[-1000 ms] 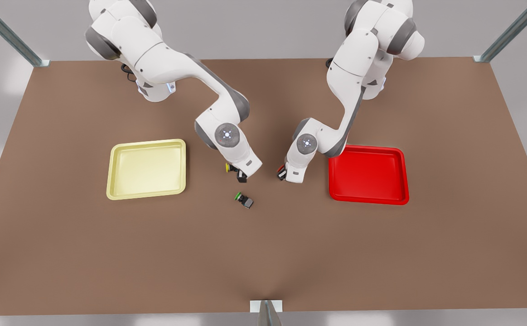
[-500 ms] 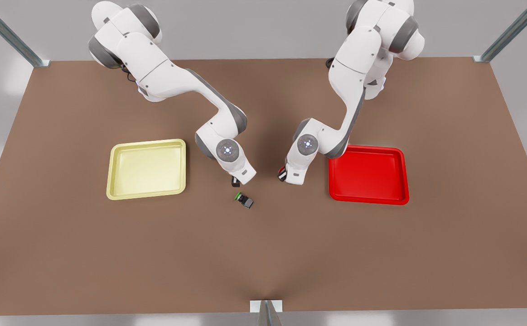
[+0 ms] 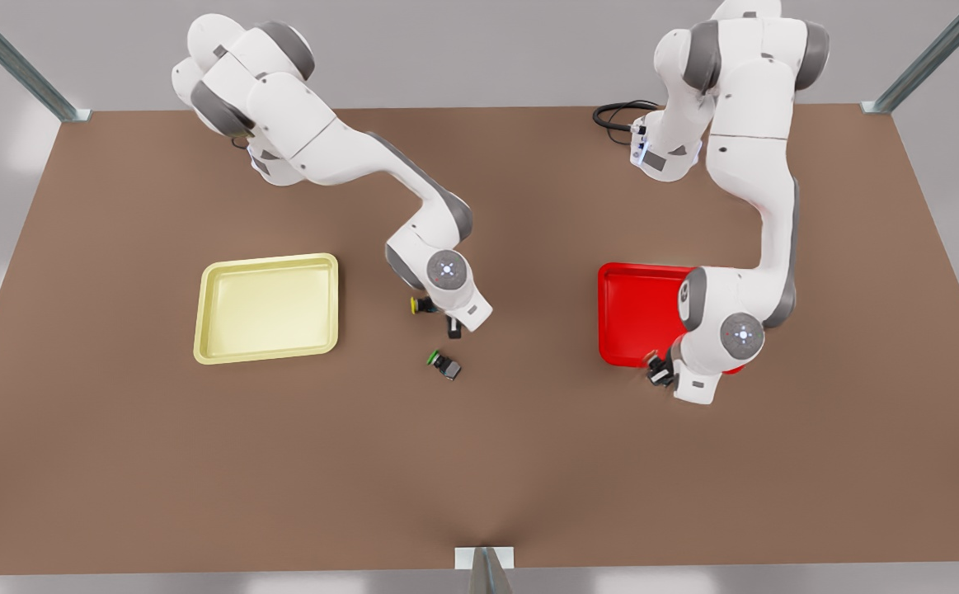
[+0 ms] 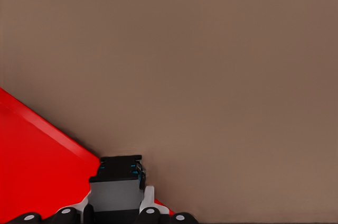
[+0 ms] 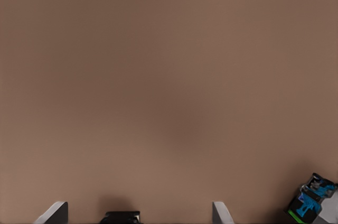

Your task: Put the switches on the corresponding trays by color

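Over the near rim of the red tray point(image 3: 636, 313) hangs my left gripper point(image 3: 659, 371), at the front view's right. It is shut on the red switch point(image 4: 119, 182), whose dark body sits between the fingers while its cap is barely seen. The tray's corner point(image 4: 37, 160) lies just beside it. Near the table's middle my right gripper point(image 3: 454, 326) stands open, low over the bare table point(image 5: 158, 102). The yellow switch point(image 3: 421, 305) lies on the table beside it, and the green switch point(image 3: 444, 365) point(image 5: 311, 203) lies slightly nearer the camera. The pale yellow tray point(image 3: 269, 309) holds nothing.
A black cable point(image 3: 615, 115) lies by the base of the arm at the front view's right. Metal frame posts point(image 3: 13, 62) stand at the table's far corners, and a bracket point(image 3: 484, 559) sits at its near edge.
My left gripper has carried the red switch from the table's middle to the red tray's near edge. My right gripper has shifted toward the front view's right, uncovering the yellow switch.
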{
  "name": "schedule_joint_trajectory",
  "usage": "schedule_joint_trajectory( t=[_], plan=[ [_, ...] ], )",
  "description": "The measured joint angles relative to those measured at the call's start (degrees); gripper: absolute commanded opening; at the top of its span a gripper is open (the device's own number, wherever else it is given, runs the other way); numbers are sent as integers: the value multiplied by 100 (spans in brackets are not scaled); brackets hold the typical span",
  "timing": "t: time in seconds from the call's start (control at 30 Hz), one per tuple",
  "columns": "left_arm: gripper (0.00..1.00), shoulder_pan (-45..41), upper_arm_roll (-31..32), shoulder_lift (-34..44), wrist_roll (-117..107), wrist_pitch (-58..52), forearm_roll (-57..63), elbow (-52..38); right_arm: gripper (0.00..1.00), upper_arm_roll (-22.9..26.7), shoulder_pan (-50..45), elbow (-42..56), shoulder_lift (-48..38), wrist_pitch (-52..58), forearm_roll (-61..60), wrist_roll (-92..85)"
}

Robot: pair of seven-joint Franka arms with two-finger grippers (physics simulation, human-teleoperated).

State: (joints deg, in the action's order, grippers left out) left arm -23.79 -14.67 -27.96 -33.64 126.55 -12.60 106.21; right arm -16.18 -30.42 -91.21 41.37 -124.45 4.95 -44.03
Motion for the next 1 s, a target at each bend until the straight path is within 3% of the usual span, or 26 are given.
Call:
schedule_joint_trajectory(
  t=[0.1, 0.27, 0.3, 0.33, 0.6, 0.83, 0.97, 1.0],
  plan=[
    [50, -1, -27, 770, 166, 263, 24, 1153, 100, 18, -174, 92, 99, -9, -11, 160],
    [51, -12, -36, 1191, 206, 396, 49, 2005, 100, 150, -532, 341, 303, -25, -13, 538],
    [59, -8, -36, 1152, 232, 388, 52, 2025, 100, 150, -580, 390, 326, -27, -20, 590],
    [100, -10, -56, 1125, 342, 383, 37, 2019, 100, 150, -588, 402, 328, -27, -12, 597],
    [100, -11, -271, 1454, 413, 126, -65, 1908, 100, 124, -610, -237, 0, -85, 54, 721],
    [100, 8, -963, 1540, 1756, -2578, 289, -951, 100, 124, -587, -735, -143, -397, 94, 712],
    [100, -2, -952, 1557, 2887, -3668, 526, -2309, 100, 123, -508, -926, -284, -410, 227, 668],
    [100, 122, -714, 1662, 3181, -3680, 605, -2419, 100, 131, -449, -925, -257, -435, 268, 660]
  ],
)
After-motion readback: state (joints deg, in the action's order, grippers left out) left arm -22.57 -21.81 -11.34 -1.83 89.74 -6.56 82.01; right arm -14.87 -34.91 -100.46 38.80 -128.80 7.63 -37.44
